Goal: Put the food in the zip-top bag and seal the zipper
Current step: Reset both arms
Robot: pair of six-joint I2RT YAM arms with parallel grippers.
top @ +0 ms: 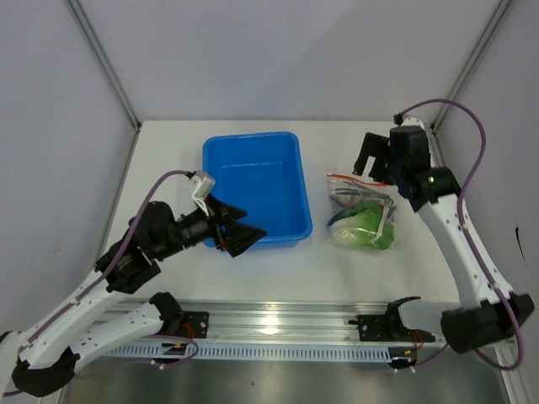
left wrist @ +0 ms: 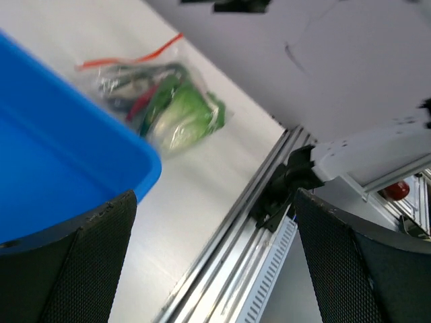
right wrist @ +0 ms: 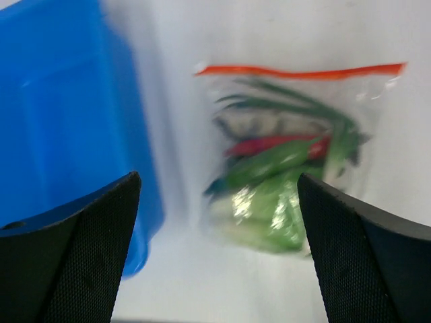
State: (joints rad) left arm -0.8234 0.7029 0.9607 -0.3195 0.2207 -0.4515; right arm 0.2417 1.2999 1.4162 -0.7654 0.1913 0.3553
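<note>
Ahead of right gripper (right wrist: 217, 176) — crinkly clear plastic zip-top bag (right wrist: 357, 97), green-and-red toy vegetables (right wrist: 269, 202) inside | jaws spread, empty | left gripper (left wrist: 215, 194) spread, empty — beside blue plastic bin (left wrist: 60, 161).

No legible text, label, brand, number or sign appears in any view: none on the blue rectangular plastic bin (top: 250, 137), the crinkly clear plastic zip-top bag (top: 362, 215), or the silver aluminium rail (top: 278, 324).

The white worktop (top: 269, 273) carries two things. A blue plastic bin (top: 253, 185) sits right beside the left gripper (top: 240, 225). A clear zip-top bag (top: 362, 215) of toy vegetables lies flat before the right gripper (top: 372, 168), its orange-red zipper (right wrist: 300, 70) nearest that gripper and clear of the bin.
</note>
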